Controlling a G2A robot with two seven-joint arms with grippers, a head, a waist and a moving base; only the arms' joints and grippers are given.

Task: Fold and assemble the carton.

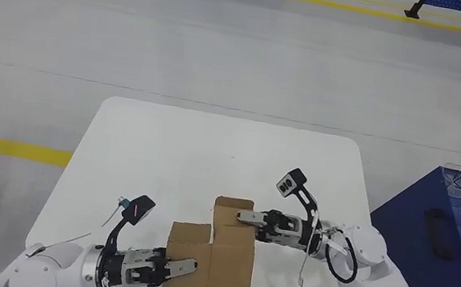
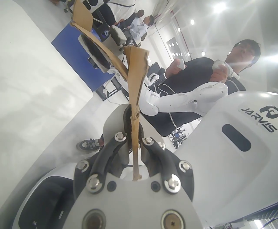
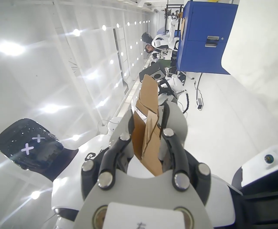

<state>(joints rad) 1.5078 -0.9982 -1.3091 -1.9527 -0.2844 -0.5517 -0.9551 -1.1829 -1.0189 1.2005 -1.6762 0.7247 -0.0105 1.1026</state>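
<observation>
Over the table's [image 1: 213,141] near edge, the left gripper [image 1: 187,268] is clamping a panel of the carton [image 1: 230,259] and the right gripper is closing on another, and most folding is apparently remaining undone.

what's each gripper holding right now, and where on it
Only one holds the carton: the left gripper pinches a flap edge on its left side, the right gripper is closing on a flap at its far end.
</observation>
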